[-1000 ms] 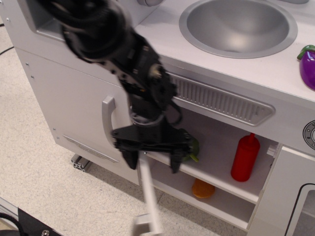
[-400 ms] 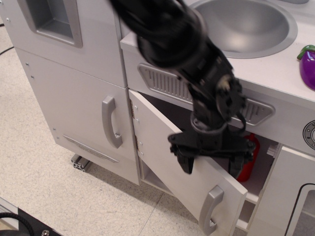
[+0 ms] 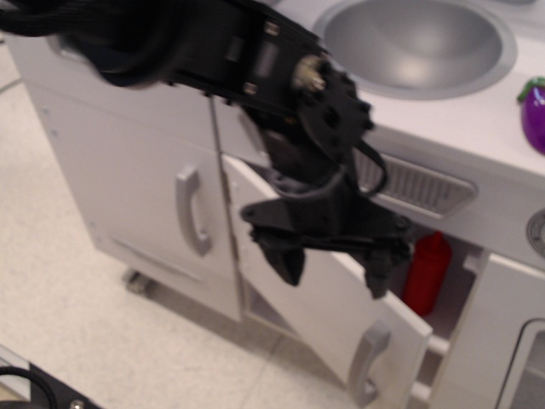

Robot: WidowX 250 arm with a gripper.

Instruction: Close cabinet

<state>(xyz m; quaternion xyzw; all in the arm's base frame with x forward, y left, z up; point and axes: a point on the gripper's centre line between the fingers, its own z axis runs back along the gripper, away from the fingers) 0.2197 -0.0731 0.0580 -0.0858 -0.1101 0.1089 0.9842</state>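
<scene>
1. Gripper (image 3: 334,256) hangs in front of the cabinet door (image 3: 328,308), fingers (image 3: 283,256) spread wide, pinching nothing.
2. Door stands part open, its grey handle (image 3: 366,364) at the lower right edge.
3. Red bottle (image 3: 428,271) stands inside the cabinet (image 3: 438,294), below the sink (image 3: 417,43).

The white cabinet (image 3: 443,294) is partly open — its flat door (image 3: 319,311), grey handle (image 3: 368,365) low, looks swung halfway out.

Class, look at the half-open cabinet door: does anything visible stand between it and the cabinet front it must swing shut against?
Nothing visible does. The red bottle stands inside the cabinet, behind the door; the tool is outside it.
</scene>
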